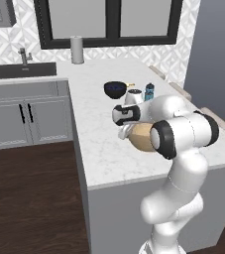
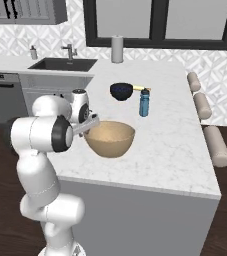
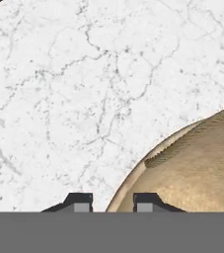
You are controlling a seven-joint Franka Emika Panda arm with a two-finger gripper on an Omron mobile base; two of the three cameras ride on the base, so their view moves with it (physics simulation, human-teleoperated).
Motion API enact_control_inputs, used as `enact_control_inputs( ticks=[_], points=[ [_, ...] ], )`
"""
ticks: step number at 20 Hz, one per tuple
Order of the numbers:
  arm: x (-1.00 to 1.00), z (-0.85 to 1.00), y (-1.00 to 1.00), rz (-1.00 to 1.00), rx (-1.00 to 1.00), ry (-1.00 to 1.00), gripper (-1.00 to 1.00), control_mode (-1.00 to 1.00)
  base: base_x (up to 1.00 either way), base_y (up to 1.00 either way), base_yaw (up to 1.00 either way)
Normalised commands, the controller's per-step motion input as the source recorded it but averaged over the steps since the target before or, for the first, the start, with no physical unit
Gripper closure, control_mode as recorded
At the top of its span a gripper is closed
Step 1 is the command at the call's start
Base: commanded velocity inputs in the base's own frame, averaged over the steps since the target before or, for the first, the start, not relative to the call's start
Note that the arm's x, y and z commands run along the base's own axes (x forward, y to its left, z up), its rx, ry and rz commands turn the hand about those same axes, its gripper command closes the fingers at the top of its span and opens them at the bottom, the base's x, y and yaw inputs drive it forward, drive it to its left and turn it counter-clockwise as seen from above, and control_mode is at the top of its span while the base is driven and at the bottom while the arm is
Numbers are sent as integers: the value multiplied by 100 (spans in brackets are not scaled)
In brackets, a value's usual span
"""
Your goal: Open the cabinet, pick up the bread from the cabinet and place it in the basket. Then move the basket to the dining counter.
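Hand view: hand (image 3: pixel 112 201) straddles basket (image 3: pixel 197 173) rim at frame bottom, one finger inside, one outside, pinching wall. Basket extends toward lower right of frame. Right base view: basket (image 2: pixel 110 138) rests mid-frame on dining desk (image 2: pixel 175 150), already there; release seems next. Blue bottle (image 2: pixel 144 103), dark bowl (image 2: pixel 121 91) stand beyond, apart. Paper roll (image 2: pixel 117 48) farthest.

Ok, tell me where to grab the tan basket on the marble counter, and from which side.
Take the basket by its thin rim, on the edge nearest the arm, coming down from above with one finger inside the wall and one outside. Its round, smooth bowl body looks too wide to span. The tool already straddles that rim over the dining counter.
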Motion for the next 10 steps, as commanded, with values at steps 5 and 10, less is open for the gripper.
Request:
enact_control_inputs(
  ticks=[5, 10],
  points=[
    [-15, 49, 0, -7, 1, -3, -100, -100, 0, 0, 0],
    [-42, 96, -1, -10, 0, -8, -100, -100, 0, 0, 0]
  ],
)
